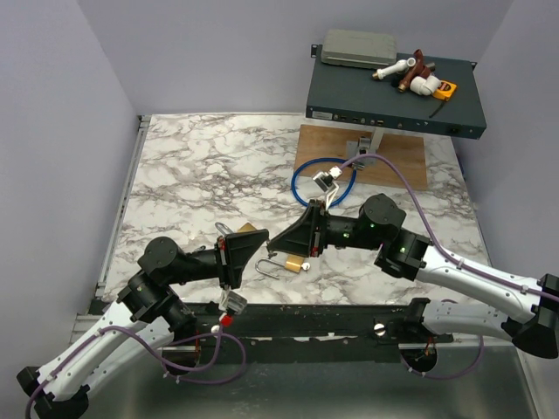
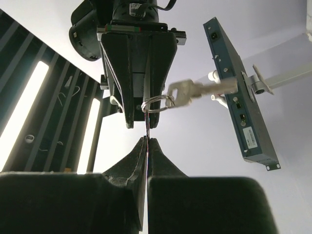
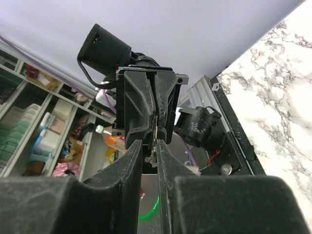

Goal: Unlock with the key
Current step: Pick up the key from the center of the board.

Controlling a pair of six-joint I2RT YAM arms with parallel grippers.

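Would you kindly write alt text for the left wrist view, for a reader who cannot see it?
A silver key sticks out sideways from a ring, and a thin strip below the ring is pinched in the shut left gripper at the bottom. The right gripper faces it from above.

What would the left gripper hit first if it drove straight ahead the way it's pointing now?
The right gripper, which faces the left gripper head-on. The key, held by its ring at the shut jaws, sits in the gap, though depth is unclear.
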